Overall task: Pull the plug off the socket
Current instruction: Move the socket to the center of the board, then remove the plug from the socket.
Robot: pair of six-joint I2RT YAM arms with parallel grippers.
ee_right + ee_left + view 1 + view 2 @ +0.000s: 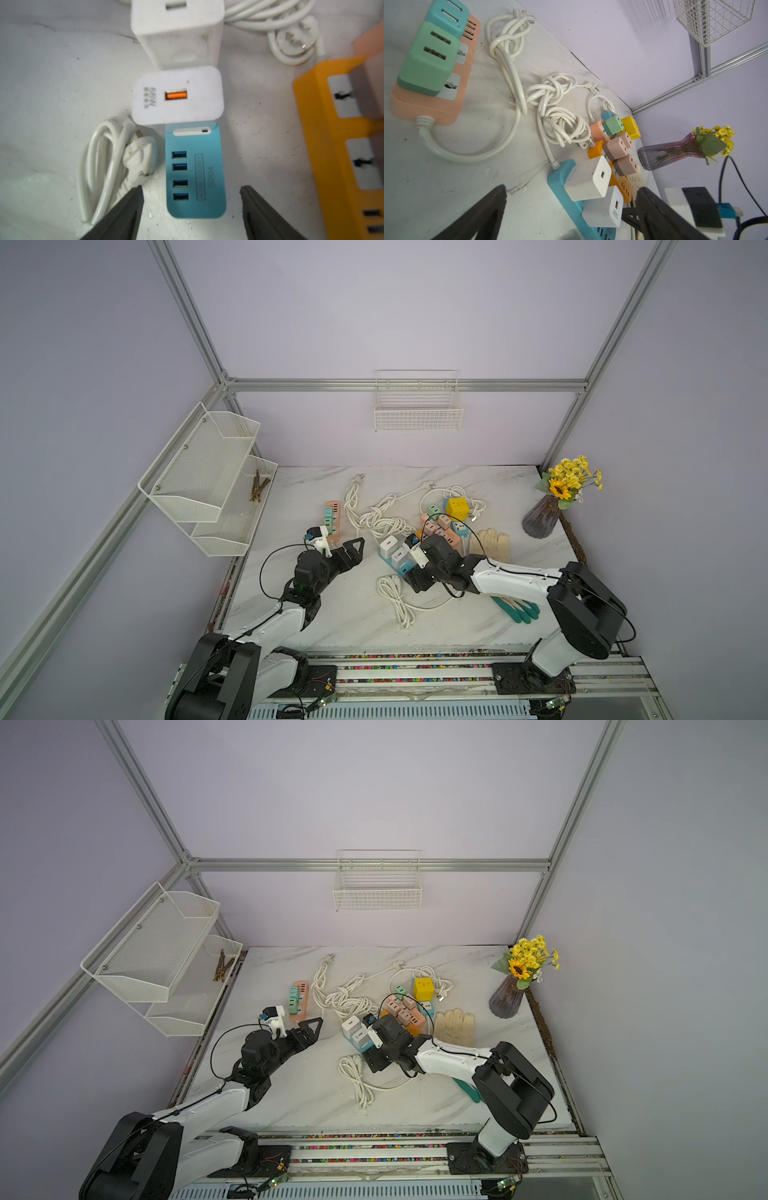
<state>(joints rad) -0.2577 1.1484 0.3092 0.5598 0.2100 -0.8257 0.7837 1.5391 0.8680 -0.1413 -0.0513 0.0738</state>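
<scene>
A blue power strip (195,176) lies on the marble table with two white charger plugs pushed into it. The nearer plug (178,95) has an orange USB port, and the second plug (178,31) sits just beyond it. Both top views show the pair (395,552) (356,1032). My right gripper (191,188) hangs open over the strip's USB end. Its fingers stand apart on either side of the strip and touch nothing. My left gripper (572,189) (355,545) is wide open and empty, left of the blue strip (558,187).
A peach strip (332,522) with green adapters lies by the left gripper. An orange strip (332,145) with pink adapters sits right of the blue one. Coiled white cables (395,597), gloves (492,545), a yellow cube (457,508) and a flower vase (540,522) crowd around.
</scene>
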